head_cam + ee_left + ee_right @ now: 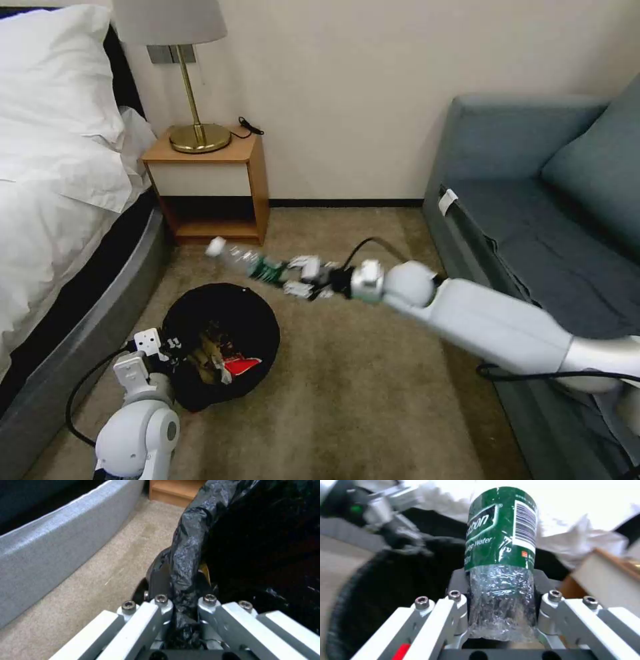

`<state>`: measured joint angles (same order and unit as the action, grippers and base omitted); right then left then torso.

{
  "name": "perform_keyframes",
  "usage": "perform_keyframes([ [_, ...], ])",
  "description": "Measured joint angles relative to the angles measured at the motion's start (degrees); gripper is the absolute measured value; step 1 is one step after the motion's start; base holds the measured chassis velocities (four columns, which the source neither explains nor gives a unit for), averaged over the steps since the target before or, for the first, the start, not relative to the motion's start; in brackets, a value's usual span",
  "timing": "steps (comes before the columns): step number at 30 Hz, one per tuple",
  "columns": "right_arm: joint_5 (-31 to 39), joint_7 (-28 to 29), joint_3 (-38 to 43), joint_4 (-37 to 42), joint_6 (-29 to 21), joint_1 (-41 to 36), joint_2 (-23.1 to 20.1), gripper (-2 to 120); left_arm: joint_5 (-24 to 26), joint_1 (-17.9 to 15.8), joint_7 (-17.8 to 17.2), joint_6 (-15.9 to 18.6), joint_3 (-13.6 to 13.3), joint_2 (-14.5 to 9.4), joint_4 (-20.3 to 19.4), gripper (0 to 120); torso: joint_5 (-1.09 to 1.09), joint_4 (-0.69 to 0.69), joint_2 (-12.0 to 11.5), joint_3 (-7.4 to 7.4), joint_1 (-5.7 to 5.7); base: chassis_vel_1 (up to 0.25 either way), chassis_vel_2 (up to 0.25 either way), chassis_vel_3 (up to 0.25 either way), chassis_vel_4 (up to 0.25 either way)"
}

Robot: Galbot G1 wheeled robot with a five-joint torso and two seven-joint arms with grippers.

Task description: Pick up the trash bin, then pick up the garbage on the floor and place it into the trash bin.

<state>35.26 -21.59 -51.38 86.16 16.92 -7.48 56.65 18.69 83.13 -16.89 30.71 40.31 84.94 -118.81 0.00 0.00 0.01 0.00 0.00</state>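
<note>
The trash bin is held at its near-left rim by the left gripper, the jaws closed on the black liner. Wrappers already lie inside — a red-and-white wrapper and brownish pieces beside it. The bottle is clamped at its clear lower end by the right gripper, carried just beyond the bin's far rim, not yet over the opening. Judged from this, release into the bin remains. The nightstand stands against the back wall, the bed to the left, the sofa to the right — none obstructing.
</note>
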Motion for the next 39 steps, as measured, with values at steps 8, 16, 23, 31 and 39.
perform_keyframes([
  [8, -0.7, 3.0, -7.7, -2.5, 0.2, 1.1, 5.1, 26, -0.2, 0.2, 0.0, 0.0, -0.2, 0.3, -0.3, 3, -0.01, 0.0, 0.0, 0.0, 0.0, 0.0, 0.0, 0.0, 0.0],
  [16, -1.9, 4.5, -10.9, -4.8, -0.2, 1.6, 8.5, 26, -0.7, 0.2, -0.1, 0.0, -0.7, 0.8, -0.8, 3, 0.0, 0.0, 0.0, 0.0, 0.0, 0.0, 0.0, 0.0, 0.0],
  [23, -3.2, 5.2, -11.5, -6.0, -0.5, 1.3, 8.1, 45, -1.1, 0.2, 0.0, 0.0, -0.9, 1.0, -0.9, 3, 0.0, -0.01, 0.0, 0.0, 0.0, 0.0, 0.0, 0.0, 0.0],
  [31, -3.6, 5.4, -10.7, -6.0, -0.6, 1.0, 7.0, 76, -1.2, 0.1, 0.0, 0.0, -1.0, 1.0, -0.9, 3, 0.01, -0.01, 0.0, 0.0, 0.0, 0.0, 0.0, 0.0, 0.0],
  [39, -3.7, 5.8, -7.9, -6.0, -0.7, 1.0, 7.0, 99, -1.1, 0.1, 0.0, 0.0, -0.9, 1.0, -0.8, 3, 0.01, 0.0, 0.0, 0.0, 0.0, 0.0, 0.0, 0.0, 0.0],
])
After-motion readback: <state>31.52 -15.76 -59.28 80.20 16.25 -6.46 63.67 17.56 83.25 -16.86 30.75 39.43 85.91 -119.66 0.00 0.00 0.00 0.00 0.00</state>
